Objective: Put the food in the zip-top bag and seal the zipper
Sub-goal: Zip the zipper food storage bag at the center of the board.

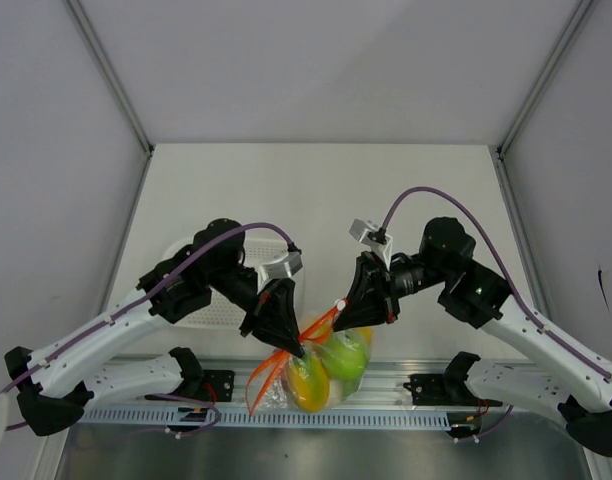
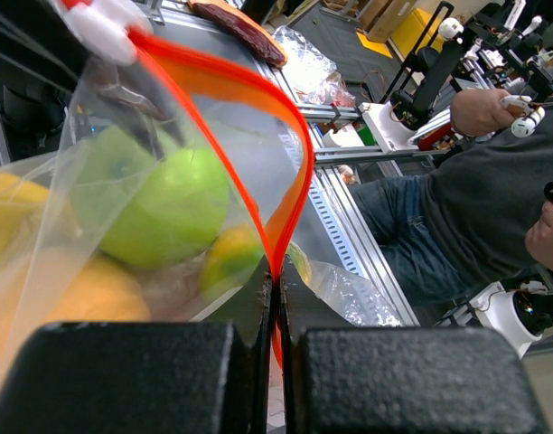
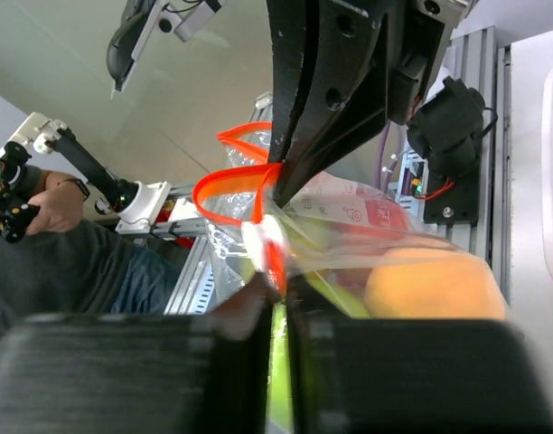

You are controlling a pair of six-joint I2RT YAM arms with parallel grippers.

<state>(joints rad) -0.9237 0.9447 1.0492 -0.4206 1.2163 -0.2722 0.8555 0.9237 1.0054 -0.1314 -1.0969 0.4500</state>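
The clear zip-top bag (image 1: 286, 385) hangs in the air between both grippers, over the table's near rail. Inside it are toy food pieces: a green fruit (image 1: 346, 355), an orange-yellow fruit (image 1: 308, 382) and others I cannot make out. My left gripper (image 1: 291, 346) is shut on the red-orange zipper (image 1: 316, 325) partway along. My right gripper (image 1: 342, 306) is shut on the zipper beside its white slider (image 3: 258, 240). In the left wrist view the fingers (image 2: 258, 307) pinch the zipper (image 2: 285, 217), whose mouth gapes open in a loop, and the green fruit (image 2: 168, 208) shows through the plastic. The right wrist view shows the orange fruit (image 3: 430, 285).
A white slotted basket (image 1: 211, 305) lies on the table under the left arm. The aluminium rail (image 1: 386, 412) runs along the near edge below the bag. A seated person (image 2: 475, 208) is beyond the rail.
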